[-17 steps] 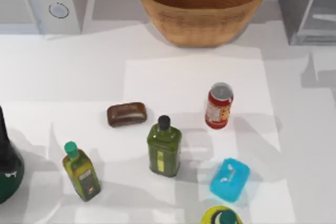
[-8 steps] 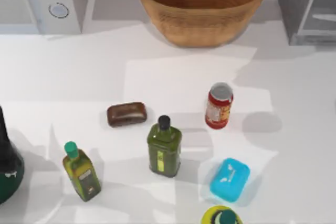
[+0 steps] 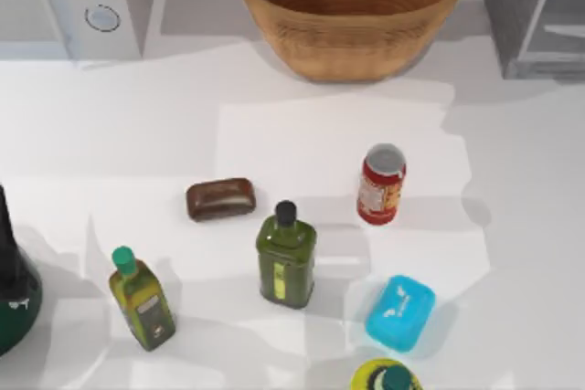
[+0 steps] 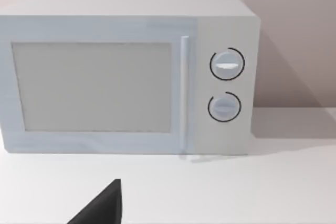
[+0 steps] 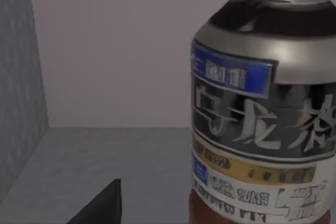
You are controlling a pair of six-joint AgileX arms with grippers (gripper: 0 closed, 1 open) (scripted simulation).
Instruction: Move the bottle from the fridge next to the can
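White table [image 3: 137, 134] carries: basket [image 3: 352, 11], microwave [image 3: 69, 2], fridge [image 3: 535, 11], can [image 3: 381, 185], two green bottles [image 3: 286, 258], brown soap [image 3: 220, 199], blue box [image 3: 400, 312].

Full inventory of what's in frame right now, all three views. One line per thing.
Bottle: 1, reddish-brown with grey label, inside the fridge, close in the right wrist view.
Fridge: 1, grey, far right corner.
Can: 1, red, right of centre.
Microwave: 1, white-grey, far left corner.
Basket: 1, woven tan, far centre.
Olive bottle: 1, black cap, centre.
Small bottle: 1, yellowish, green cap, near left.
Brown block: 1, left of the can.
Blue box: 1, near right.
Dark green vessel: 1, left edge.
Yellow-green object: 1, near edge.
Table: 1, white.
Left claw: dark part, facing the microwave.
Right claw: dark part, inside the fridge.
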